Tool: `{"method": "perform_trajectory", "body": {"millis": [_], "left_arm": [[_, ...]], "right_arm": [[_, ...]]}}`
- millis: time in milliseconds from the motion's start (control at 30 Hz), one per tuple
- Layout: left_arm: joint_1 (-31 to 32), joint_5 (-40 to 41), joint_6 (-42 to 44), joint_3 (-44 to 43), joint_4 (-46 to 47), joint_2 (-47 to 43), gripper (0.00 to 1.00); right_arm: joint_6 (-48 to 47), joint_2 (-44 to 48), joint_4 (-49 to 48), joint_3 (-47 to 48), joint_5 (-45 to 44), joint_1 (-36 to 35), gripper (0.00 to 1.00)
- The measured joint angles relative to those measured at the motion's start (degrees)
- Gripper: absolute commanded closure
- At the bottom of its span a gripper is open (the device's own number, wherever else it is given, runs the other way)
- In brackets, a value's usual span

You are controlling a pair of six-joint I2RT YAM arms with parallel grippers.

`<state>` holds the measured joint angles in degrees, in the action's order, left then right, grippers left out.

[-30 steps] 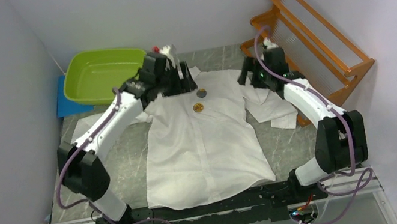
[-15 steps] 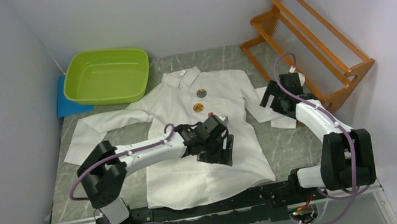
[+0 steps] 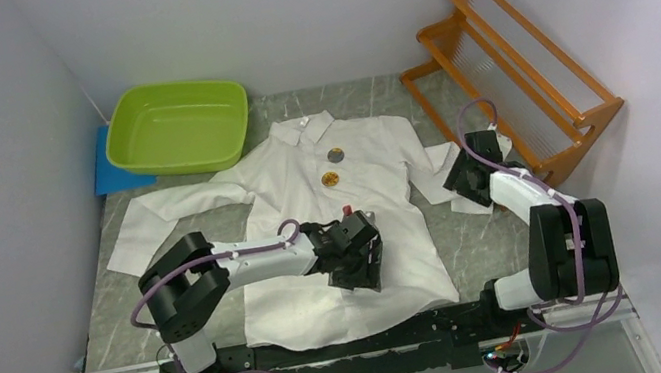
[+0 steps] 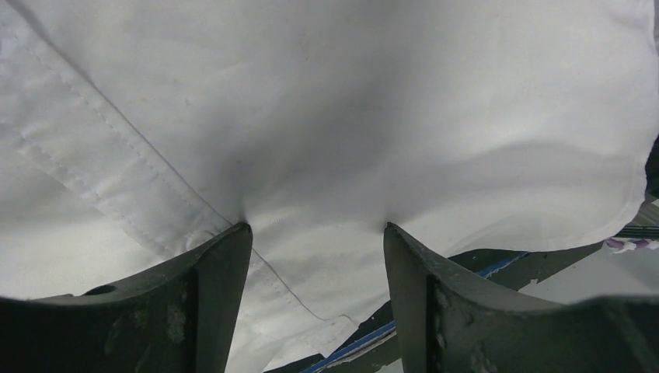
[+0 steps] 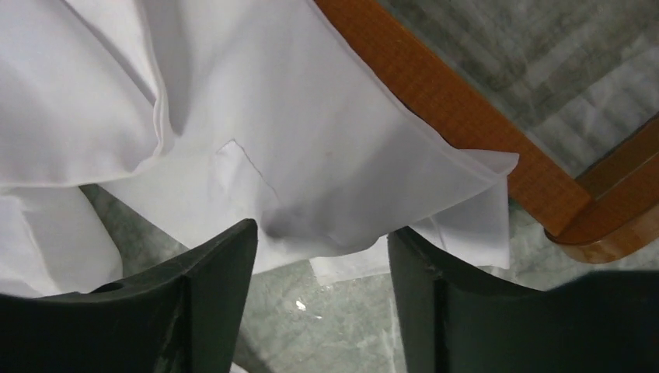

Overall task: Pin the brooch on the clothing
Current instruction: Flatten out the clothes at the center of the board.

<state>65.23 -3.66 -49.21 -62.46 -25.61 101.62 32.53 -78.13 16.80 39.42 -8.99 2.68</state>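
The left gripper (image 4: 315, 229) is down low on the shirt (image 3: 373, 164), lower front, jaws apart with only cloth between the tips, which seem to dimple it. The right gripper (image 5: 322, 233), spread wide too and empty, hangs over the cuff (image 5: 311, 155) by the rack (image 5: 458, 124). The gold brooch (image 3: 330, 178) lies on the chest, a grey disc (image 3: 335, 155) just above it, both well apart from either gripper.

The danger is thin fabric. If the left fingers close or slide here, the shirt could bunch and shift the brooch. The right could snag the cuff or knock the rack.

Only the top view shows the brooch, though not whether it is fastened. The left wrist view alone shows the placket seam at the fingertips, and the right wrist view shows the cuff lapping the rack's foot.
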Motion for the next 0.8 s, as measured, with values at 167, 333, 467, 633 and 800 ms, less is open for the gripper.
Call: {"method": "perform_trajectory", "body": {"millis": [167,333,467,633,800], "left_arm": [[0.00,-0.39,-1.44,2.95,2.80,-1.60,0.36],[0.07,-1.55,-3.08,5.73,5.92,-2.84,0.41],[0.24,-3.85,-4.76,7.37,8.66,-2.93,0.47],[1.01,-8.09,-7.37,8.98,12.63,-1.97,0.48],[2.95,-8.74,-8.74,8.26,12.98,-1.68,0.30]], "right_arm": [[-0.15,-0.74,-1.49,0.04,-0.37,0.26,0.87],[-1.07,1.57,-0.98,2.60,-1.53,0.26,1.00],[-3.30,3.39,-0.17,9.27,-4.50,0.24,1.00],[-5.53,5.86,-0.37,13.77,-10.34,0.24,0.93],[-6.21,6.12,-0.17,15.63,-14.64,0.26,0.42]]}}
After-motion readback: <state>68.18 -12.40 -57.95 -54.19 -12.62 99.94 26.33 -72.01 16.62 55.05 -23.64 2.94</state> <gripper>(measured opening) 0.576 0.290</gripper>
